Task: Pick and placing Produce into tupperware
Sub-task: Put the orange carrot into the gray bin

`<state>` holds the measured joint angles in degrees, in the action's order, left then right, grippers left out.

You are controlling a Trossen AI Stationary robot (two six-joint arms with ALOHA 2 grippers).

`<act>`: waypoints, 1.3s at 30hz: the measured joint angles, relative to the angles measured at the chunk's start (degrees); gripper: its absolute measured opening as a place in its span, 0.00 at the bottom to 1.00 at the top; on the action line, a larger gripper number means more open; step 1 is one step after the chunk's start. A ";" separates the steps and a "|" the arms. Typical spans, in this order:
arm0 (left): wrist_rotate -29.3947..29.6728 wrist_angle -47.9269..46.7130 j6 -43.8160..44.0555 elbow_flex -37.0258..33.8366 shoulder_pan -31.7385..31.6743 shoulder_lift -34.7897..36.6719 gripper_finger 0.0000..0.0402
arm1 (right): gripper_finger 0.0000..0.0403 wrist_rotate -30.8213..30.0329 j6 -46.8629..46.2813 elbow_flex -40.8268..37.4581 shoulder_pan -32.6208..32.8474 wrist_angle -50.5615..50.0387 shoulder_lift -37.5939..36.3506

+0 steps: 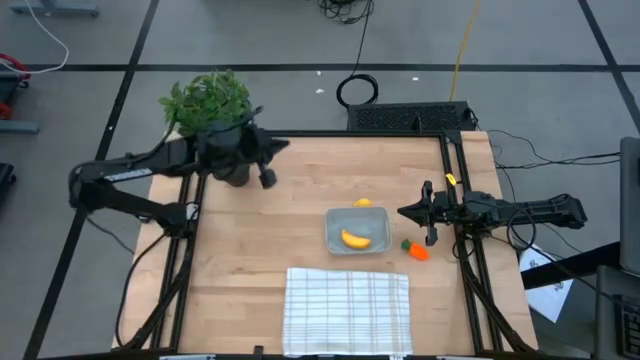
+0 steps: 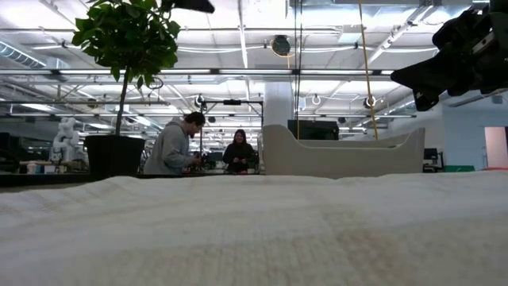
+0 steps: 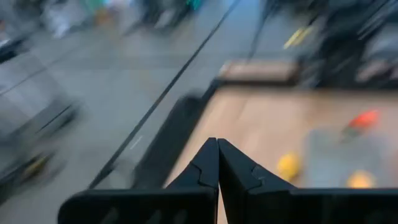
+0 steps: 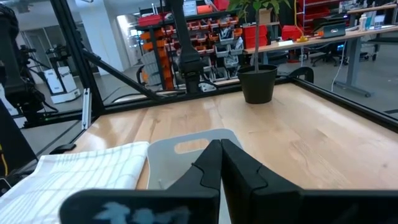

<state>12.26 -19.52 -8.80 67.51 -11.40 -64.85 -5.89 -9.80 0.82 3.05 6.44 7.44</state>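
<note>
The right gripper (image 1: 404,212) is hovering beside the tupperware (image 1: 357,231), jaws together, empty; the left gripper (image 1: 283,146) is moving by the plant (image 1: 208,100), jaws together.

One camera looks straight down on the table (image 1: 250,240); another sits level behind the cloth (image 2: 254,230). Both wrist cameras share the container (image 4: 186,155), seemingly.
</note>
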 joint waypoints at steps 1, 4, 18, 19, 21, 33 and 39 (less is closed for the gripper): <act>-2.83 5.70 0.52 -4.17 0.02 1.86 0.00 | 0.00 -0.02 0.00 0.00 0.00 0.02 0.00; -5.52 17.10 1.61 -15.21 0.82 6.46 0.00 | 0.00 0.00 0.00 0.02 0.00 0.00 -0.02; 2.56 30.04 1.95 -41.76 7.13 27.36 0.00 | 0.00 -0.02 0.00 0.01 0.00 0.04 0.00; 4.34 31.57 2.01 -43.09 7.50 28.24 0.00 | 0.00 -0.02 0.00 0.00 0.00 0.15 0.00; 5.93 33.57 3.34 -45.07 7.56 29.74 0.00 | 0.00 -0.02 0.00 0.02 0.00 0.22 -0.02; 0.06 33.86 -4.62 -50.25 15.22 31.96 0.00 | 0.00 -0.02 -0.02 0.02 0.00 0.24 -0.02; 0.04 37.23 -6.01 -55.50 15.58 35.70 0.00 | 0.00 -0.02 -0.02 0.00 0.00 0.26 -0.02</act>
<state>12.29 17.72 -14.81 12.01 4.18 -29.15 -5.91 -9.82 0.82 3.05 6.70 7.42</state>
